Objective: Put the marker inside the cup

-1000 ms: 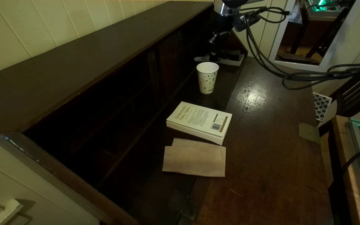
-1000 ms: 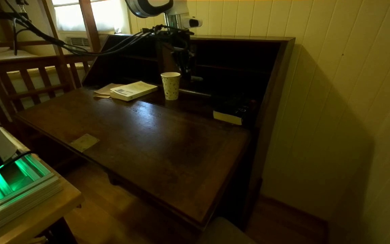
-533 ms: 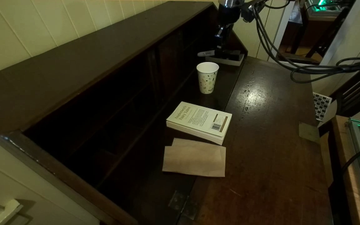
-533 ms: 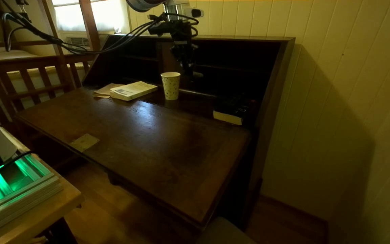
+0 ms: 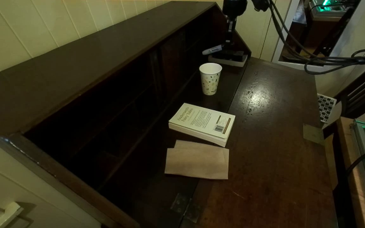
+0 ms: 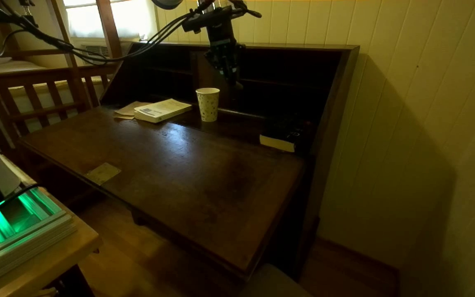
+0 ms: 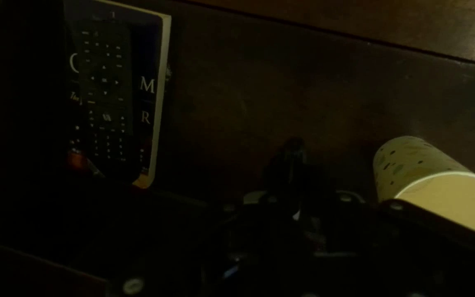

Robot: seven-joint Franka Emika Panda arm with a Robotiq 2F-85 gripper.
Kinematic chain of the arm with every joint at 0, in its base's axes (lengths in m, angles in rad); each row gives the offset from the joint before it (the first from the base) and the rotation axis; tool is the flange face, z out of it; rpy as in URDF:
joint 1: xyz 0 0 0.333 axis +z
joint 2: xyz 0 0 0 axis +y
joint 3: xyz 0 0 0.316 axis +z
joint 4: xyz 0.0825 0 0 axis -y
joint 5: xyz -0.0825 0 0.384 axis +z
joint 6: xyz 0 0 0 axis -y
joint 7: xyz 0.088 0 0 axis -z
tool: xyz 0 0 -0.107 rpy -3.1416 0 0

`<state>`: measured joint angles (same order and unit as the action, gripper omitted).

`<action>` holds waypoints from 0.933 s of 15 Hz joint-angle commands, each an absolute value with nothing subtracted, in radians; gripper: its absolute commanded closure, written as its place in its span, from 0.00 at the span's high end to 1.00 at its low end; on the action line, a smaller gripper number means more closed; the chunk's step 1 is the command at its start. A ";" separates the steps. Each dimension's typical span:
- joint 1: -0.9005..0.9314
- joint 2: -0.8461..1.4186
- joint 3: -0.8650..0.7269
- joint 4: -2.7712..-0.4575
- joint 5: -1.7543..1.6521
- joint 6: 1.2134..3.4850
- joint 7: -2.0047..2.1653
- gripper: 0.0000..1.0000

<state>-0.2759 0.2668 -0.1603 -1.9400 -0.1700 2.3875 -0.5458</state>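
The marker point(image 5: 212, 49) is a slim grey-white stick with dark print, tilted, one end sticking out of my gripper point(image 5: 228, 43) in an exterior view. Its end point(image 6: 238, 86) is dim in an exterior view. My gripper point(image 6: 231, 79) is shut on it, above the desk and behind the cup. The cup point(image 5: 210, 81) is white paper with small specks, upright on the desk; it also shows in an exterior view point(image 6: 208, 106). In the wrist view the cup point(image 7: 406, 161) is right of my dark gripper point(image 7: 295, 173); the marker there is too dark to make out.
A white book point(image 5: 203, 123) and brown paper point(image 5: 198, 161) lie on the desk beyond the cup. A dark book point(image 6: 281, 140) with a black remote point(image 7: 105, 95) on it lies at the other end. Dark shelves point(image 5: 122, 117) back the desk. Cables point(image 5: 328, 60) hang from the arm.
My gripper has risen a little higher above the desk with the marker in it. The marker has gone up and tilted a little. The cup, books and paper have not moved.
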 commanded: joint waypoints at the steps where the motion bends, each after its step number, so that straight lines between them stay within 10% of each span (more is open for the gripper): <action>1: -0.257 0.210 -0.161 -1.993 -0.271 2.391 -0.627 0.05; 14: -0.177 0.133 -0.138 -2.095 -0.455 2.475 -0.733 0.05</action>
<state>-0.1801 0.1878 -0.1448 -2.0393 -0.4330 2.4634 -0.6804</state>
